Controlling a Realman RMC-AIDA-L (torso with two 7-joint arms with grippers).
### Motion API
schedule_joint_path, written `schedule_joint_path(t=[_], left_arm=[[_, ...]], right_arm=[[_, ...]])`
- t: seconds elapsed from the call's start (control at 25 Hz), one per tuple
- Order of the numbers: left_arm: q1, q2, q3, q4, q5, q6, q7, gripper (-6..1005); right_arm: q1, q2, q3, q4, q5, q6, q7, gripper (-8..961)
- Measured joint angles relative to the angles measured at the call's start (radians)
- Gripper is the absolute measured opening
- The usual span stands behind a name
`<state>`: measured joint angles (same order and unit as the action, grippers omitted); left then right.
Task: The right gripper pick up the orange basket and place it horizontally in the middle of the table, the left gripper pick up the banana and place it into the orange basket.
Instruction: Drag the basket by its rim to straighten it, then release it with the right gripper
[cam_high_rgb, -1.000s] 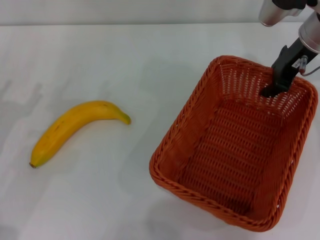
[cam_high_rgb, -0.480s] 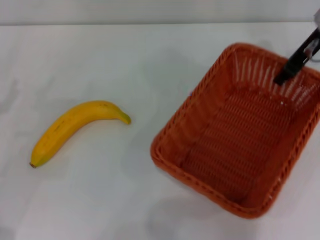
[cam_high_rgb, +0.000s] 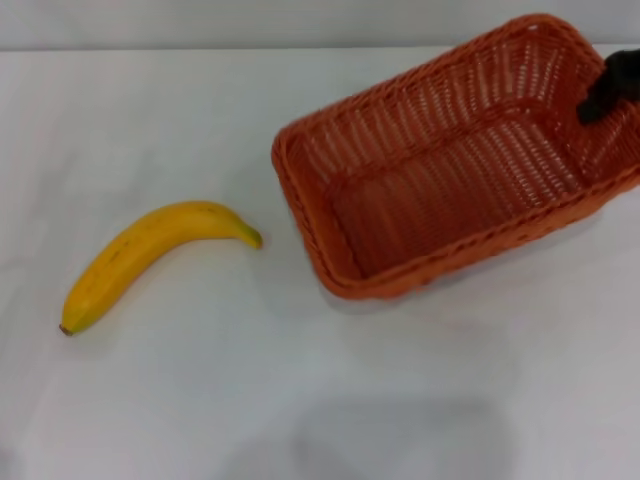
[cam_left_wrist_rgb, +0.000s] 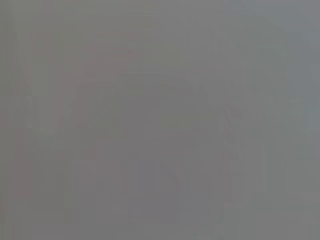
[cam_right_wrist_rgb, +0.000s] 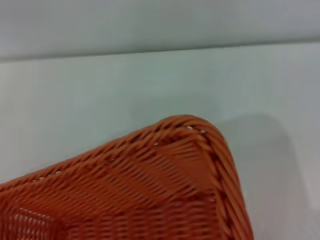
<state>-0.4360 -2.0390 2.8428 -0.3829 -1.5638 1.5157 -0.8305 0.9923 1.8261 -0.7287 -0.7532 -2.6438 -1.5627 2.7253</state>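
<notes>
Right end effector (cam_high_rgb: 607, 92) clamped on the basket's (cam_high_rgb: 450, 170) short wall by the surface's (cam_high_rgb: 300, 400) far right edge, basket seemingly tilted, long side nearly crosswise. Step in hand, by the look of it: swinging basket toward mid-surface. Next: level it, shift it leftward to centre, set down, release. Banana (cam_high_rgb: 150, 258) lying near the left edge, its tip close to basket. Left end effector out of sight.

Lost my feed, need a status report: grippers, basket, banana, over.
Right gripper at the orange basket far right wall, basket tilted. Left gripper out of view. Banana lying on the table, left of basket, apart. Nothing between them.
</notes>
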Motion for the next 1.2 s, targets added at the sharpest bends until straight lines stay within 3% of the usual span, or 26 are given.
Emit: schedule_joint_path(t=[0.36, 0.44, 0.48, 0.6, 0.76, 0.92, 1.2], left_arm=[[-0.031, 0.021, 0.0, -0.001, -0.001, -0.023, 0.05, 877], [-0.041, 0.024, 0.001, -0.001, -0.001, -0.027, 0.051, 877], [-0.045, 0.024, 0.001, -0.001, -0.001, -0.027, 0.051, 877], [-0.056, 0.026, 0.001, -0.001, -0.001, -0.028, 0.052, 877], [-0.06, 0.032, 0.001, -0.001, -0.001, -0.029, 0.053, 877], [-0.062, 0.035, 0.001, -0.001, -0.001, -0.029, 0.054, 877], [-0.063, 0.034, 0.001, 0.009, -0.002, -0.03, 0.076, 877]], right_arm=[[-0.241, 0.121, 0.05, -0.202, 0.123, -0.013, 0.077, 141], [-0.259, 0.129, 0.051, -0.215, 0.138, -0.01, 0.081, 141], [-0.304, 0.151, 0.051, -0.245, 0.18, -0.003, 0.089, 142], [-0.338, 0.171, 0.045, -0.264, 0.204, 0.001, 0.09, 143], [-0.355, 0.183, 0.014, -0.269, 0.227, -0.002, 0.088, 144], [-0.368, 0.186, -0.041, -0.269, 0.246, 0.009, 0.097, 146], [-0.38, 0.181, -0.032, -0.252, 0.309, 0.001, 0.102, 148]])
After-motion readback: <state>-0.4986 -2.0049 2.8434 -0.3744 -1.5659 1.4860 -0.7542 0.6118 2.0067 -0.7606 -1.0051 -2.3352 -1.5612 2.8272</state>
